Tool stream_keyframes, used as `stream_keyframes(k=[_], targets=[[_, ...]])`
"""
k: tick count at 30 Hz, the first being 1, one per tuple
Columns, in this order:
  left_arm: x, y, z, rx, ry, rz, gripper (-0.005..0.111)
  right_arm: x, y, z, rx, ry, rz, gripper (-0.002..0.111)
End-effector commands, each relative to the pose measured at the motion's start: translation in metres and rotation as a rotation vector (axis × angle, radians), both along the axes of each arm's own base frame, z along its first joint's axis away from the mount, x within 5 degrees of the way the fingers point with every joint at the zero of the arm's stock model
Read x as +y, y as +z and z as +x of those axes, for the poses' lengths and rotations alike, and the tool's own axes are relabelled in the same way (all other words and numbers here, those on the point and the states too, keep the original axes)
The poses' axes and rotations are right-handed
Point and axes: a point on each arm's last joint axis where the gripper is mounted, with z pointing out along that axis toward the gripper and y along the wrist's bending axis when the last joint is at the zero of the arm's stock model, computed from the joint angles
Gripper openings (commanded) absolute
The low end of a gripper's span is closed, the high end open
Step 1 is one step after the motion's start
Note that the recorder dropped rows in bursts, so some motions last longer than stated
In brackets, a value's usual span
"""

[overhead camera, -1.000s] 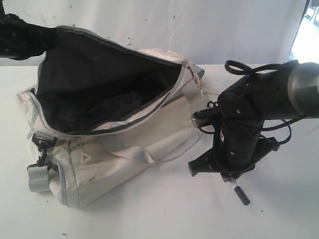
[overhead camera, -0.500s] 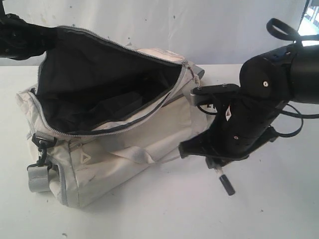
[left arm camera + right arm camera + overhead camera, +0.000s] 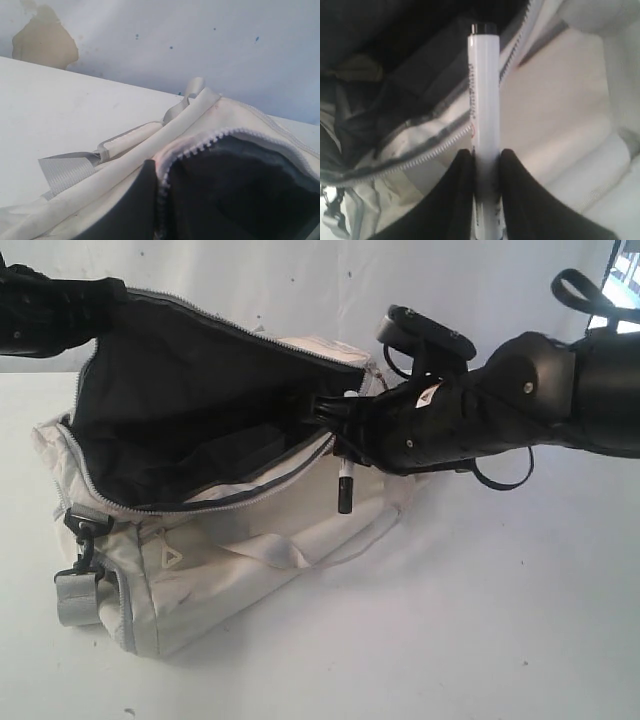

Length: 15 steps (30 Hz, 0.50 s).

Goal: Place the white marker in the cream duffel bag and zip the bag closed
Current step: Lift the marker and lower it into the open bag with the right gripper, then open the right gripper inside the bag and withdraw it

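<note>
Zipper teeth line the wide-open mouth of the cream duffel bag (image 3: 250, 540), which lies on the white bench (image 3: 480, 640) at the left of the scene with its dark lining showing. The bag's far flap stands raised. At its far left corner the left claw (image 3: 112, 290) is closed tight on the rim. The left wrist view shows two dark fingers pinching the toothed edge of the bag (image 3: 200, 107). At the bag's right end, the right claw (image 3: 340, 445) reaches in from the right and pinches the white marker (image 3: 345, 485), its jaws narrowed onto the barrel. The marker hangs close to upright, black cap downward, clear of the bench and just beside the near lip of the opening. From the exterior view it appears in front of the cream side wall below the zipper. In the right wrist view the two fingers of the claw (image 3: 486, 155) grip the barrel of the marker (image 3: 485, 90) near its middle. The end opposite the cap crosses the zipper line and lies over the dark lining of the bag (image 3: 555, 100). A black clip (image 3: 85, 532) and a grey strap (image 3: 78, 595) sit at the bag's near left end.
</note>
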Motion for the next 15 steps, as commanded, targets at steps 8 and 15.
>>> stream_keyframes(k=[8, 15], targets=[[0.004, 0.004, 0.002, -0.014, 0.030, -0.013, 0.000, 0.042, -0.009, 0.022, -0.123, -0.013, 0.075, 0.000], [0.004, 0.004, 0.002, -0.014, 0.030, -0.013, 0.000, 0.070, -0.023, 0.051, -0.006, -0.123, 0.208, 0.000]])
